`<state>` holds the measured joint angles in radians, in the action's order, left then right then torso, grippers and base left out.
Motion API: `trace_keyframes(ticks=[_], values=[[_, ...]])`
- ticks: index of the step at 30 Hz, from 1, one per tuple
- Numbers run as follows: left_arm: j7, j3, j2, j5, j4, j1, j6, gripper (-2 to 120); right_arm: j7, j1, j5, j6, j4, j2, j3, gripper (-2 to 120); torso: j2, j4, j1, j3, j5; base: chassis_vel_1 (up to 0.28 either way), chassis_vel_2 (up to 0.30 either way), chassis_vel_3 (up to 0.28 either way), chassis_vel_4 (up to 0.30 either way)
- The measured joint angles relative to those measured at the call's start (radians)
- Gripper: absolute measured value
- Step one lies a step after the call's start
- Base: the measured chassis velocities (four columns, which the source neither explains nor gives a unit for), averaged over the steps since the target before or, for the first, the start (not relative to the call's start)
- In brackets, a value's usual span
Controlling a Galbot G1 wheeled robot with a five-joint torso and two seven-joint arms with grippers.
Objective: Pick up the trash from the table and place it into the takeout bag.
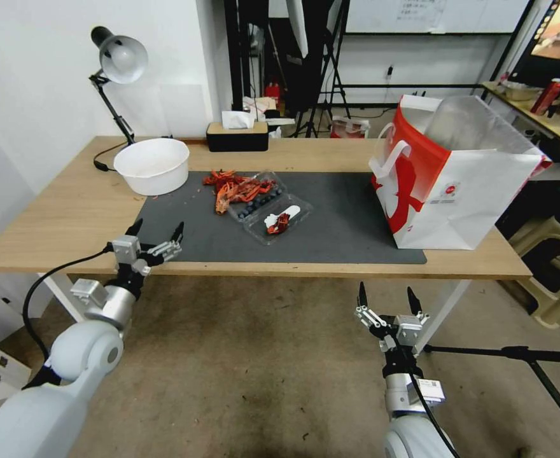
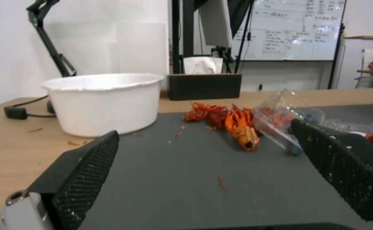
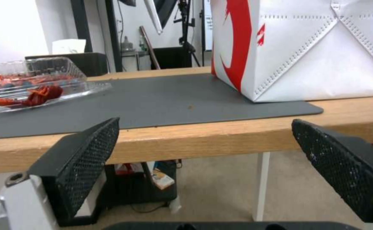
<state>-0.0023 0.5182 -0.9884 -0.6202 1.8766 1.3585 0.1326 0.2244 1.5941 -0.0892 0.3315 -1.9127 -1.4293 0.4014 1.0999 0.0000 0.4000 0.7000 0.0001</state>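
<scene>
- Hovering at the near left edge of the surface (image 1: 70,210), the left tool (image 1: 155,231) has its fingers spread wide with nothing between them.
- Right tool (image 1: 387,298) hovers just off the near edge, about level with the table top, out in front of the bag (image 1: 477,197), fingers wide apart and holding nothing.
- Shells (image 1: 232,187) lie in a red heap on the mat (image 1: 350,229), touching the clear trays (image 1: 273,210); what is in the trays is hard to make out beyond dark round bits and one more red piece.
- White bowl (image 1: 153,165) stands open at the mat's far left corner; its inside looks bare.
- Bag stands upright at the mat's right end, its silvery lining showing; what is inside it is hidden. The small red logo on its side is too small to read.
- Whiteboard (image 2: 288,28) writing in the left wrist view is illegible.
- Tissue box (image 1: 237,135) and lamp (image 1: 118,60) sit at the far edge.
</scene>
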Motion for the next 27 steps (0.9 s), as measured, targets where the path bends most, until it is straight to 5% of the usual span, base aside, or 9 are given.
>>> trace_keyframes(ticks=[27], values=[[0.019,0.091,-0.09,0.07,0.039,0.174,0.087,100,-0.013,-0.005,-0.002,-0.006,-0.007,0.002,-0.007,100,0.0,-0.0001,0.0,0.0,0.0,0.0,0.0,0.0,0.0]])
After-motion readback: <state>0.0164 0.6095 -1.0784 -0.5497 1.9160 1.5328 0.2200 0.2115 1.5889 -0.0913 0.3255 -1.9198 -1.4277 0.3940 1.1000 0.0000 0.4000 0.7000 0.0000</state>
